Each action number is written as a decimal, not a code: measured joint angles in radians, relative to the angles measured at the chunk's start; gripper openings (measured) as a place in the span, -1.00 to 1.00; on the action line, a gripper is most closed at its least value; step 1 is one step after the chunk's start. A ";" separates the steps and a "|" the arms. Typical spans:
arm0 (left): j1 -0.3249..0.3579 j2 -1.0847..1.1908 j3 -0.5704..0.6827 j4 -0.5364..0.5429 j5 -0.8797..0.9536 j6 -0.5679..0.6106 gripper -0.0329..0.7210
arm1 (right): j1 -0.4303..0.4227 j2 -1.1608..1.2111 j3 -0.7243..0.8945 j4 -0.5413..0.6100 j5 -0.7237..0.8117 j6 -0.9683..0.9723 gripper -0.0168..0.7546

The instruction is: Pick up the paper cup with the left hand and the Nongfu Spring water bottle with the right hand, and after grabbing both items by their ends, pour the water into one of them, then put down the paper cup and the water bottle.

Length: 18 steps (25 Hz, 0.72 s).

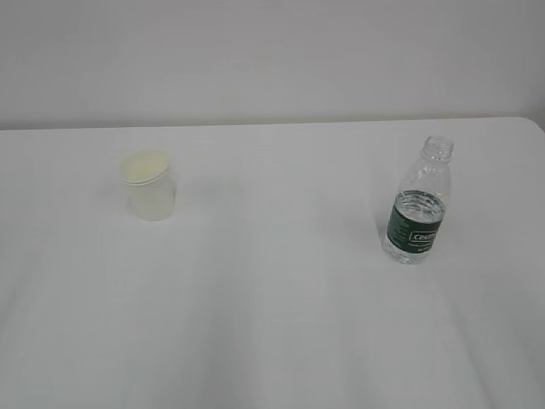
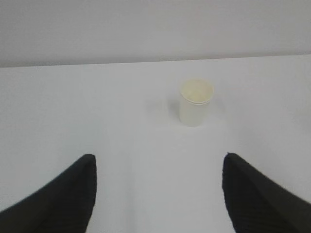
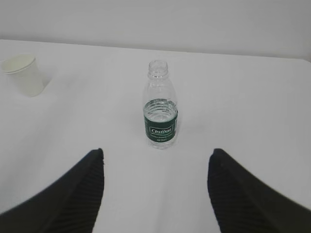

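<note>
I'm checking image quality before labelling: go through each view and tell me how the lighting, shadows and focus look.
Exterior view: flat, even light, the paper cup pale and nearly lost against the white table, faint shadows only. Left wrist view: soft overall, left end effector fingers blurred dark shapes. Right wrist view: sharper, the bottle label readable, small highlights on its plastic.

Bare lab-type test setup: plain white table, blank white wall.

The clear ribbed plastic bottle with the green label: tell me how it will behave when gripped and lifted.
The clear ribbed plastic bottle with the green label is probably light, since the water fills only about its lower half. Its thin walls will likely flex under a squeeze. With no cap on its neck, any tilt or hard pinch could spill.
</note>
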 joint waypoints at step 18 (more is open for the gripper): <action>0.000 0.180 0.000 0.000 -0.170 0.000 0.56 | 0.000 0.189 0.000 0.000 -0.173 -0.050 0.34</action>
